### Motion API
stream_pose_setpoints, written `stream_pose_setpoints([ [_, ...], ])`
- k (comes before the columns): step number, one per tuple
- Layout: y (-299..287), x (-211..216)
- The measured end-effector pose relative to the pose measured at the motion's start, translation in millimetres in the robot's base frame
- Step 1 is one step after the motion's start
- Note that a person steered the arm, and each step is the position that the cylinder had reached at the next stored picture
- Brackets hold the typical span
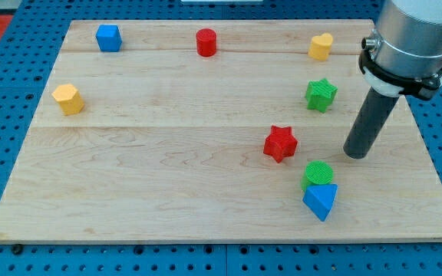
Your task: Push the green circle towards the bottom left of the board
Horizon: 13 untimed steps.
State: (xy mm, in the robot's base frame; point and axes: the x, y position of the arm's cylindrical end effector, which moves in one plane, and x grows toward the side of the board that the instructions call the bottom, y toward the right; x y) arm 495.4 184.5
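Pale wooden board (167,153) is lying on a blue pegboard. No fingers here: my tip (354,154) is resting just right and above the green circle (318,174), which is touching the blue triangle (321,201) below it. Risk: pushing may be dragging that triangle along, or clipping the red star (280,143). The circle, sitting flat and round, has no long axis
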Motion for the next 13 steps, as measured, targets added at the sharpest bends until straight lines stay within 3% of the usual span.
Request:
stream_pose_setpoints([
  [2, 38, 4],
  [3, 42, 31],
  [5, 38, 31],
  [8, -34, 50],
  [10, -157, 50],
  [11, -204, 34],
  [12, -187, -11],
  [13, -251, 12],
])
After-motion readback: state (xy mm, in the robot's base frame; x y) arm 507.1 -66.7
